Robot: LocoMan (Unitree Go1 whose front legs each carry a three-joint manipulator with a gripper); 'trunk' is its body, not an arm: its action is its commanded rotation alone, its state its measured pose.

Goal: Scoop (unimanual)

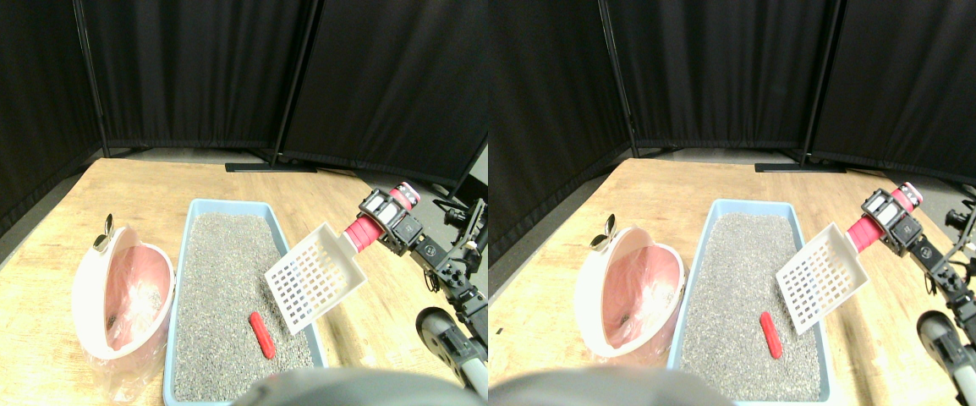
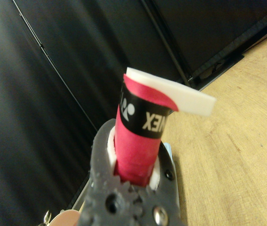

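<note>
The right end effector (image 1: 384, 222) is clamped around the red wrapped handle (image 1: 361, 233) of a white slotted scoop (image 1: 315, 277), and the wrist view backs that up: the handle (image 2: 135, 150) runs straight through the grey toothed frame (image 2: 124, 200), pinned on both sides. The scoop hangs tilted in the air over the right edge of the light blue litter tray (image 1: 226, 205), slotted face angled down toward the grey litter (image 1: 226, 304), not touching it. A small red stick-shaped piece (image 1: 262, 335) lies on the litter near the front, just below the scoop's lower corner. Left of the tray, right beside it on the wooden counter (image 1: 23, 321), sits a pink bin (image 1: 120, 296) with a plastic liner.
</note>
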